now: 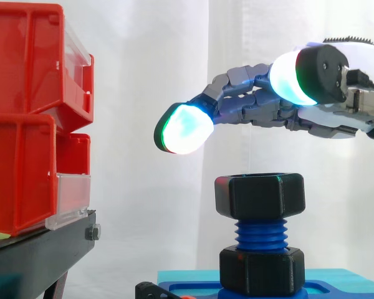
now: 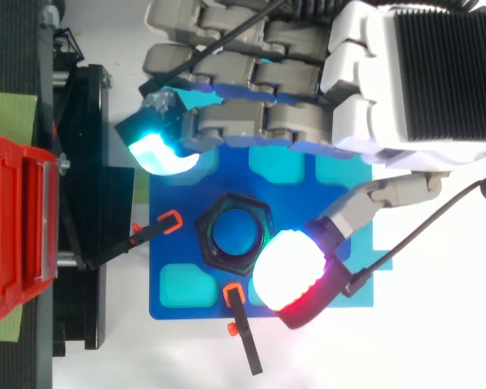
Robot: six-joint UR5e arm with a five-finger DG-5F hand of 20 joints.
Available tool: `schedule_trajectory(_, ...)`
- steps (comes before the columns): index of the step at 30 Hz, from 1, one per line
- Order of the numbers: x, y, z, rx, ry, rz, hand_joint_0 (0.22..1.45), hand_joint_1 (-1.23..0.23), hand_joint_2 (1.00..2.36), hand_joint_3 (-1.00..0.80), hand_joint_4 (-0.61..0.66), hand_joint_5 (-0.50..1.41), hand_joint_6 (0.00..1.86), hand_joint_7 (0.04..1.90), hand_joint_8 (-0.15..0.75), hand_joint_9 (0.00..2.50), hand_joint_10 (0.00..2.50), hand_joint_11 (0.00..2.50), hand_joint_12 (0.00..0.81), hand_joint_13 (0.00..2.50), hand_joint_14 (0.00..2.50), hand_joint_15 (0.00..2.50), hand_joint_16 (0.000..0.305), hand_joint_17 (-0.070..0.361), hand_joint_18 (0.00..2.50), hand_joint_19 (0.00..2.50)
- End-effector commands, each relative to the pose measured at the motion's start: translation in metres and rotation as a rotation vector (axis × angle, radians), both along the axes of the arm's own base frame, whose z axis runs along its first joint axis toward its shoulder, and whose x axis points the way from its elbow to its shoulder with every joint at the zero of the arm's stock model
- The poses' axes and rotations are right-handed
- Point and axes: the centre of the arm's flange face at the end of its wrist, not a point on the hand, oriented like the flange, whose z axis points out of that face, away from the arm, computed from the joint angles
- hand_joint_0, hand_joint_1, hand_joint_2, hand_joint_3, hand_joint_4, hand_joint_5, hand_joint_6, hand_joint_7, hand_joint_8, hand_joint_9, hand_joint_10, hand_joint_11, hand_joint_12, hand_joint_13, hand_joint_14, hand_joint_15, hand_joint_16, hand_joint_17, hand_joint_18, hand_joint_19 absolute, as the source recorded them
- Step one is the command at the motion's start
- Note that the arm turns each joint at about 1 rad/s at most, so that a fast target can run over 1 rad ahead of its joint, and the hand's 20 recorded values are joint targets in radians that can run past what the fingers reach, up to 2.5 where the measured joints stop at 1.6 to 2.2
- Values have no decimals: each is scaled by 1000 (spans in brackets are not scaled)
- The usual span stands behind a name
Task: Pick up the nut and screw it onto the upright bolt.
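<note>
Our hand (image 1: 255,106) hovers released above the nut (image 1: 260,194), which sits on top of the blue bolt (image 1: 260,235). If we grasp off-centre, the nut may tilt and jam the thread.

Seen from above, the robot hand (image 2: 405,89) reaches in from the upper right, its fingers stretched out leftward and holding nothing. One cyan-glowing fingertip (image 2: 162,150) lies over the upper left corner of a blue base plate (image 2: 172,247). The thumb's white-and-red pad (image 2: 287,267) sits just beside a black hex nut (image 2: 203,235) at the plate's centre, blue showing through the nut's bore. Two black clamps with orange tips (image 2: 146,235) (image 2: 243,332) point at the nut. A red bin (image 2: 12,235) sits on a black stand (image 2: 81,203) at left.
</note>
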Motion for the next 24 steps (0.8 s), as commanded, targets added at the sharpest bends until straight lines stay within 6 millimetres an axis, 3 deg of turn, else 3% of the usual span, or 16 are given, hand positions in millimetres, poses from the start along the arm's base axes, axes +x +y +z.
schedule_trajectory(1,1,7,0,1,-4,7,449,-124,1000,-500,184,-202,501,620,224,249,0,0,339,110,0,0,49,110,0,0)
schedule_trajectory(13,3,28,-1,9,5,8,450,-95,1000,-500,183,-204,501,632,220,209,0,0,344,86,0,0,50,112,0,0)
schedule_trajectory(14,4,28,-12,8,20,9,449,-95,1000,-500,184,-204,501,634,220,209,0,0,344,87,0,0,50,112,0,0)
schedule_trajectory(24,5,36,-19,23,39,9,459,-89,1000,-500,209,-188,502,745,235,229,0,0,343,102,0,0,48,108,0,0)
